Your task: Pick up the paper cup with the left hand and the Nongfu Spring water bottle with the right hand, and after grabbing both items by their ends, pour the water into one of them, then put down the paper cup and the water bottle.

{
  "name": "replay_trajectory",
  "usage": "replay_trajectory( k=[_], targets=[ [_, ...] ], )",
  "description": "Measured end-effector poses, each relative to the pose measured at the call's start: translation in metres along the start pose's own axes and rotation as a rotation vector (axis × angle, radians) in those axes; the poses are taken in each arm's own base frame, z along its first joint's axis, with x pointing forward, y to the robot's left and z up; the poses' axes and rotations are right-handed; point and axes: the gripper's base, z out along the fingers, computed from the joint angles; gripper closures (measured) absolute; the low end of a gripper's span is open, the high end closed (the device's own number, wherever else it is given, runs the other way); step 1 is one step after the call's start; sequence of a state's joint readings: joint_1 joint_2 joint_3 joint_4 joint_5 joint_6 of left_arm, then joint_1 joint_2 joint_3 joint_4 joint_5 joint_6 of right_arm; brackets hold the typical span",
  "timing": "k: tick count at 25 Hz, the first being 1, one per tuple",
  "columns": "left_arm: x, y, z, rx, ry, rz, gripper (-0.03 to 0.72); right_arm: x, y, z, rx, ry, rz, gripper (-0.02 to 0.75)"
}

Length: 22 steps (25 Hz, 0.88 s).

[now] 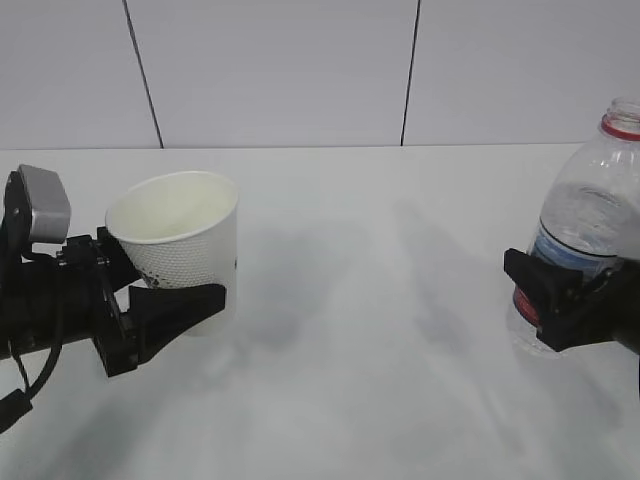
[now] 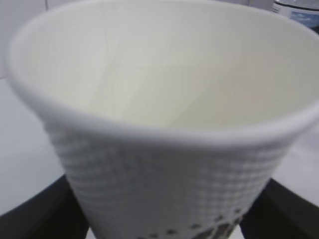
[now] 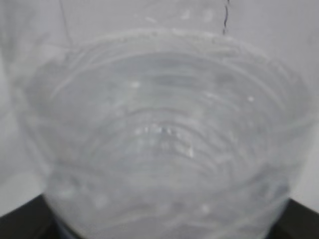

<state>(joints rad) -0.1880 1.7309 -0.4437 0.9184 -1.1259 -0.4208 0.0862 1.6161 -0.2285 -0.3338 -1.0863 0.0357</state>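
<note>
Held above a bare white table before a white panelled wall, the paper cup is at the left, tilted slightly, with the left hand clamped around its lower wall. Far to the right, well apart from it, the Nongfu Spring water bottle is upright, uncapped, in the grasp of the right hand at its label band. No label writing can be read; the red neck ring shows. The frame edge cuts off the bottle's right side. Both wrist views are blurred close-ups of cup and bottle.
</note>
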Motion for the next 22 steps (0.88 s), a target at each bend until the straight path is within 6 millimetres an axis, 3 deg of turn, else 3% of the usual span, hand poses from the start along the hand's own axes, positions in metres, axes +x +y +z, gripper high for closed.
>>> replay_trajectory(
  k=[22],
  targets=[
    [0.006,-0.015,-0.001,0.171,0.060,0.119,0.092,0.000,0.002,0.000,-0.018,0.001,-0.007,0.218]
  ],
)
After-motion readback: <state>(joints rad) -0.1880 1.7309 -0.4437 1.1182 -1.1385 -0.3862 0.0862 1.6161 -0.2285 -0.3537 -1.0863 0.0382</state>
